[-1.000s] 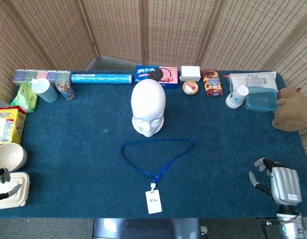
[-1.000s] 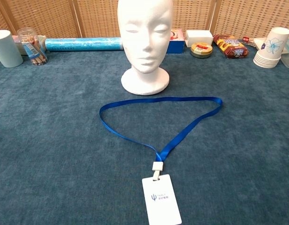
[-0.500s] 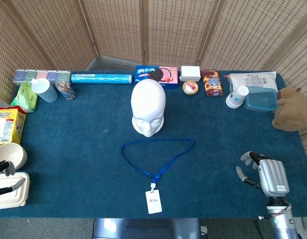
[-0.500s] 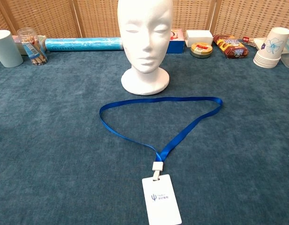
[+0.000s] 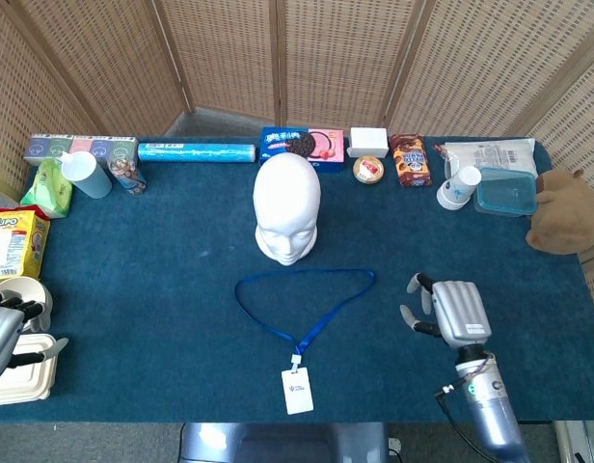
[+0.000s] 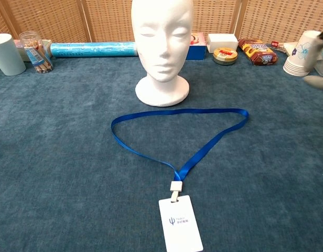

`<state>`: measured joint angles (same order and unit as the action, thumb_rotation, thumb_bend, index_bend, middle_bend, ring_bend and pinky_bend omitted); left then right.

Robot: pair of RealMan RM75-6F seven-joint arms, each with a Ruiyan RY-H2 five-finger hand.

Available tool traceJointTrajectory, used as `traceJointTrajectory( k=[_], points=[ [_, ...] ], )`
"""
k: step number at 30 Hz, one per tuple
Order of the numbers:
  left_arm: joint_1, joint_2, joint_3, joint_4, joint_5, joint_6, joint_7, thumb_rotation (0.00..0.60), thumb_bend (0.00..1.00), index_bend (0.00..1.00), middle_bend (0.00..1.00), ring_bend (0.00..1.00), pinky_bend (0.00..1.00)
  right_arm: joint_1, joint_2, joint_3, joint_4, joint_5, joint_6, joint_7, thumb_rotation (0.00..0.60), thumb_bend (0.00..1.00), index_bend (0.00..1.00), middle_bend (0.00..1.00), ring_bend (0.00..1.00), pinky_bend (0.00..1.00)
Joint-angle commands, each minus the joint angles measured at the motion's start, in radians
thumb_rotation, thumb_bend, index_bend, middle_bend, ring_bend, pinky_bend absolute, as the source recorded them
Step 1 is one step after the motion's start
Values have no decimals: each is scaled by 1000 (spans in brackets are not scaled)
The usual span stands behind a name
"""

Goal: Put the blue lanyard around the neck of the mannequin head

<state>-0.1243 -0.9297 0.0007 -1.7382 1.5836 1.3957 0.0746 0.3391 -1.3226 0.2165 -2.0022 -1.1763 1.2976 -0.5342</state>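
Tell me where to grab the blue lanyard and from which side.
Take the blue lanyard at its two far corners, right hand on the right corner and left hand on the left, each coming from above. The strap lies flat as an open loop before the mannequin head, so holding both corners likely keeps it spread wide enough to pass over.

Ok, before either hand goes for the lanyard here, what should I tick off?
1. Blue lanyard lies flat in an open loop, untangled: ok.
2. Badge card attached at the near end, clear of the loop: ok.
3. Mannequin head upright behind the loop, not touching it: ok.
4. Right hand holds nothing, fingers apart, beside the loop's right corner: ok.
5. Left hand free of the bowl and food box at the table's left edge: cannot tell.
6. Strap raised enough off the cloth to get fingers under: cannot tell.
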Motion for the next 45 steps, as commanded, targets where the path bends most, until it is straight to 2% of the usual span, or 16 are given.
traceJointTrajectory(
  k=[1,8,10,16,34,45],
  points=[
    [-11,-4,-4,-1,-2,-11,3,442,195,605,612,532,301,88,-99,44,19,122,-29,-122,463,334,438,841,1000,1000],
    [-37,-7,-17,-5,7,-22,15,439,195,605,612,531,300,179,-203,81,90,255,-37,-218,461,318,436,963,1000,1000],
    [-53,-10,-29,-5,7,-29,18,439,195,605,612,531,301,223,-257,100,143,311,-46,-250,461,318,442,977,1000,1000],
    [-77,-13,-36,-9,11,-42,25,445,195,604,613,532,301,287,-323,118,220,395,-36,-293,465,318,458,994,1000,1000],
    [-89,-18,-32,-10,-12,-50,31,442,196,605,612,532,301,396,-391,115,424,524,-89,-323,466,318,472,996,1000,1000],
    [-84,-19,-26,-4,-26,-46,30,441,196,604,613,531,301,437,-414,112,510,568,-123,-316,464,318,473,995,1000,1000]
  ],
)
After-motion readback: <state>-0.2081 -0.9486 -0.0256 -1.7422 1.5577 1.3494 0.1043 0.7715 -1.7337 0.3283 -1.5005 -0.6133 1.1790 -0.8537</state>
